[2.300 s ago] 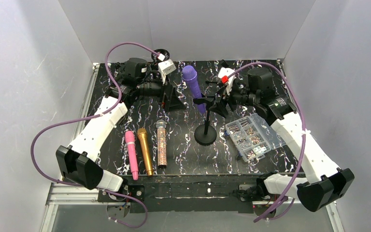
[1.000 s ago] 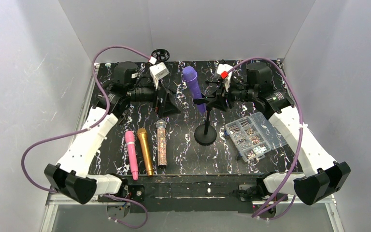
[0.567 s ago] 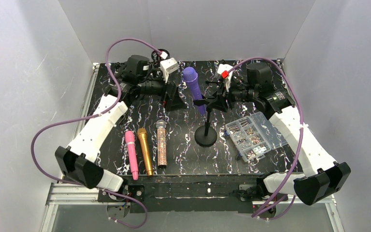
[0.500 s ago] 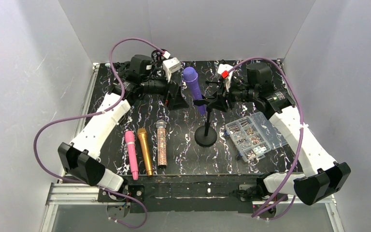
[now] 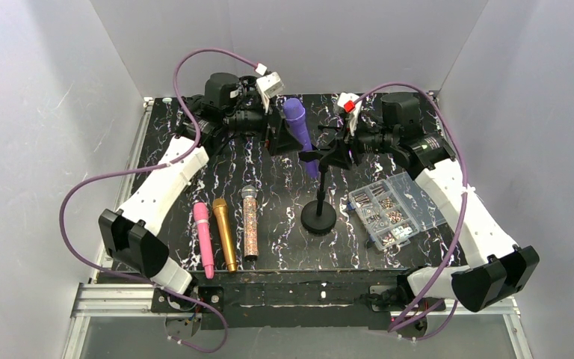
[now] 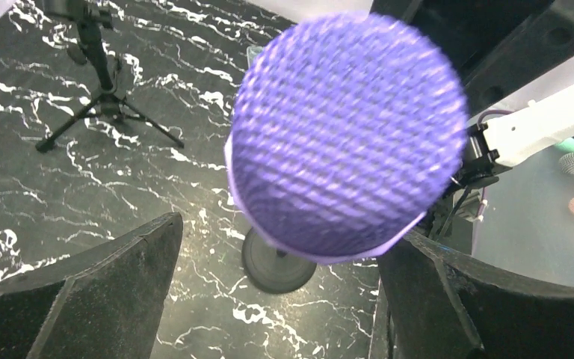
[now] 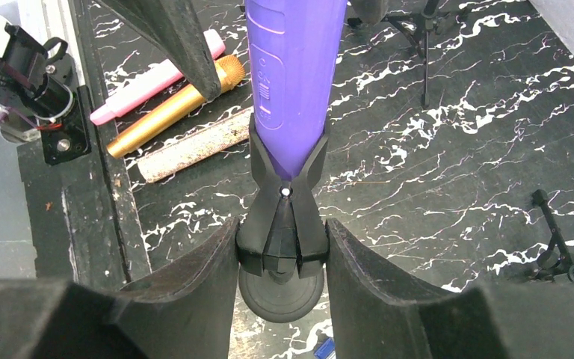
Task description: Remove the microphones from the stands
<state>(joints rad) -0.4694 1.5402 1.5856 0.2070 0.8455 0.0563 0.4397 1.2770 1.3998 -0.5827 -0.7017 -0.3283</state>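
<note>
White walls close in a black, white-veined table [image 5: 284,224]. The purple microphone [image 5: 297,126] sits upper middle of the overhead view. Its handle is wedged in the clip [image 7: 282,206] of a black stand [image 5: 319,196], and its head leans toward the upper left of the frame. The right gripper [image 7: 282,224] is pinching that clip from both sides, pads hard against it, with the round base showing below. The left gripper [image 6: 280,238] is spread wide, one finger on each side of the mesh head; I see no contact there yet.

To my eye the worry is the grab itself. The head is round, and fingers closing this high could slide off it rather than bite as they would lower on the handle. A pull off the handle's line would likely drag the stand along. If the right-hand pinch gives, the stand could topple toward the clear parts box [image 5: 389,209] at right or the three loose microphones [image 5: 226,233] at lower left.
</note>
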